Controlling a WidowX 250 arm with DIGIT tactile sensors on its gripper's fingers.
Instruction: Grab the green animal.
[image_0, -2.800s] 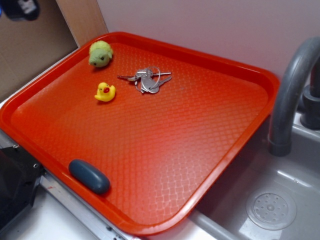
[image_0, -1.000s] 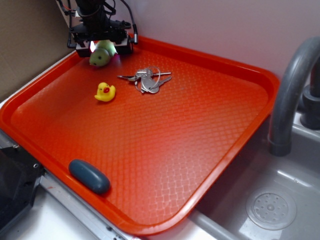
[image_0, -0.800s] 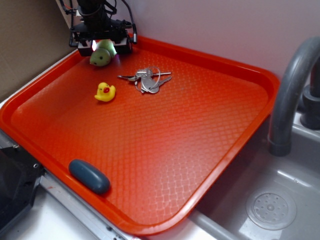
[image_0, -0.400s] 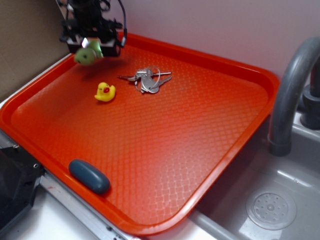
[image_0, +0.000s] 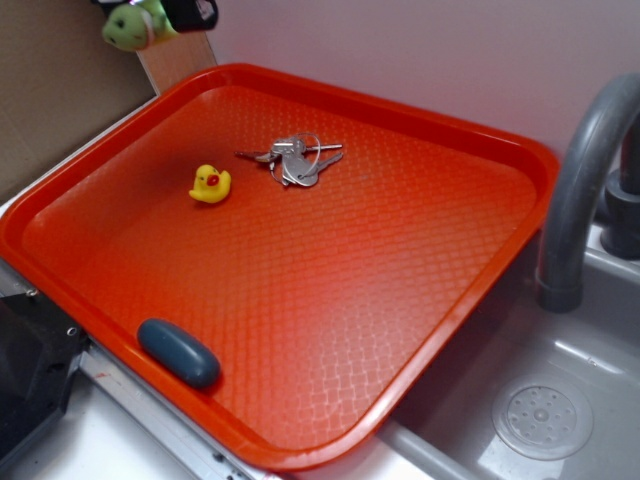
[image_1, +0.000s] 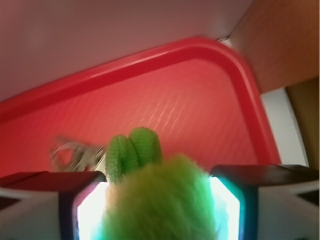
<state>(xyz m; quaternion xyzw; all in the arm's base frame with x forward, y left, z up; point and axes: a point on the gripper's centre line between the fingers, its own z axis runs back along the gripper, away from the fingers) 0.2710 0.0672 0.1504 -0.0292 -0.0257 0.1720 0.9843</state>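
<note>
Plush between my fingers — the green animal (image_0: 133, 24) sits squeezed in my gripper (image_1: 159, 200), high over the far-left corner of the red tray (image_0: 450, 130), well clear of it. Soft, light, fuzzy; I judge it compresses rather than slips, so the mid-body hold suits it. Wrist view shows both pads against the fur; exterior view alone shows the yellow duck (image_0: 210, 184) and the keys (image_0: 293, 158) plainly.
</note>
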